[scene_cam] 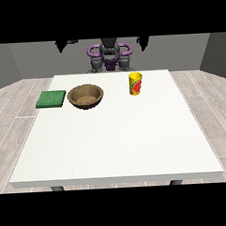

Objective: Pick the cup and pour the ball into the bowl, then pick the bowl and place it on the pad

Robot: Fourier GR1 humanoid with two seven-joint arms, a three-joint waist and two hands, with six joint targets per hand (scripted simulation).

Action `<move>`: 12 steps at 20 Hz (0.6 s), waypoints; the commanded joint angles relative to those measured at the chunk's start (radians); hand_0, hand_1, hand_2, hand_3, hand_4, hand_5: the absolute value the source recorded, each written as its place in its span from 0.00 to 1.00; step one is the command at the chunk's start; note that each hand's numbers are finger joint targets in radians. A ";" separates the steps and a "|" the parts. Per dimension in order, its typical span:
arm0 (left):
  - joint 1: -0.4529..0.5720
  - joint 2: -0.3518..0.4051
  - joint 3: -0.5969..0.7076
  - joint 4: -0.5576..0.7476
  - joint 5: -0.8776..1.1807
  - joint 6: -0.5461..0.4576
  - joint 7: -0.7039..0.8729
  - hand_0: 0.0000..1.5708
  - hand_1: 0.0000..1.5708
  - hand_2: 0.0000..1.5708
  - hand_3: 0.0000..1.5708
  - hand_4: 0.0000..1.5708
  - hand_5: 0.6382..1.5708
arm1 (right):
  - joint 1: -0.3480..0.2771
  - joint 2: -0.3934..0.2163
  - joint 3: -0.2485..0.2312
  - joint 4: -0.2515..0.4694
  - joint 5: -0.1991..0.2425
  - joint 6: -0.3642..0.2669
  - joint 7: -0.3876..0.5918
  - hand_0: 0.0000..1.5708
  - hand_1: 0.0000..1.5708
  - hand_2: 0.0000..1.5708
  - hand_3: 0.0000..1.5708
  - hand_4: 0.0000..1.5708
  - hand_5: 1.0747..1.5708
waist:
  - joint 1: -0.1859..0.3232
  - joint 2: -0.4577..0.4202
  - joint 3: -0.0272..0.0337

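Note:
A yellow cup (135, 83) with a red mark stands upright on the white table (116, 143), right of centre at the far side. No ball shows; the cup's inside is hidden. A brown wooden bowl (85, 96) sits left of the cup, with nothing visible in it. Further left, at the table's edge, lies a flat green pad (51, 99). Both hands hang raised high behind the table, far from all objects: the hand at the view's left (63, 44) and the hand at the view's right (142, 41). Each shows only as a small dark shape.
The robot's torso (110, 56) stands behind the table's far edge. The near half of the table is bare white surface. Grey wooden floor surrounds the table.

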 commanded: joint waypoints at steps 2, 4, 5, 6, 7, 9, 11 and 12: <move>-0.010 0.026 0.049 0.122 -0.021 -0.028 -0.243 0.00 0.00 0.00 0.00 0.35 0.91 | -0.047 -0.029 -0.081 0.074 -0.068 0.068 -0.164 0.00 0.00 0.00 0.00 0.44 0.94 | -0.009 0.175 0.0002; 0.054 0.031 0.076 0.200 0.011 -0.059 -0.334 0.00 0.00 0.00 0.00 0.34 0.91 | 0.004 -0.049 -0.091 0.074 -0.091 0.106 -0.160 0.00 0.00 0.00 0.00 0.44 0.96 | -0.015 0.146 -0.0002; -0.032 0.003 0.081 0.274 -0.004 -0.034 -0.389 0.00 0.00 0.00 0.00 0.31 0.91 | -0.037 -0.024 -0.049 0.063 -0.053 0.083 -0.172 0.00 0.00 0.00 0.00 0.44 0.95 | -0.049 0.205 -0.0005; 0.013 0.034 0.099 0.310 0.014 -0.075 -0.417 0.00 0.00 0.00 0.00 0.26 0.91 | -0.034 -0.055 -0.097 0.063 -0.089 0.093 -0.144 0.00 0.00 0.00 0.00 0.43 0.95 | -0.036 0.181 -0.0005; -0.027 0.035 0.115 0.378 0.005 -0.068 -0.447 0.00 0.00 0.00 0.00 0.23 0.91 | -0.029 -0.056 -0.072 0.040 -0.082 0.107 -0.136 0.00 0.00 0.00 0.00 0.43 0.96 | -0.065 0.184 -0.0006; -0.010 0.040 0.097 0.384 0.008 -0.097 -0.451 0.00 0.00 0.00 0.00 0.16 0.90 | -0.062 -0.090 -0.172 0.170 -0.126 0.131 -0.218 0.00 0.00 0.00 0.00 0.43 0.97 | -0.014 0.183 0.0001; -0.090 0.059 0.138 0.507 0.020 -0.110 -0.464 0.00 0.00 0.00 0.00 0.03 0.88 | -0.047 -0.097 -0.156 0.186 -0.131 0.152 -0.187 0.00 0.00 0.00 0.00 0.43 0.98 | -0.032 0.136 -0.0001; -0.082 0.086 0.155 0.521 0.031 -0.132 -0.446 0.00 0.00 0.00 0.00 0.00 0.87 | -0.027 -0.094 -0.158 0.201 -0.131 0.170 -0.227 0.00 0.00 0.00 0.00 0.42 0.98 | -0.030 0.133 0.0000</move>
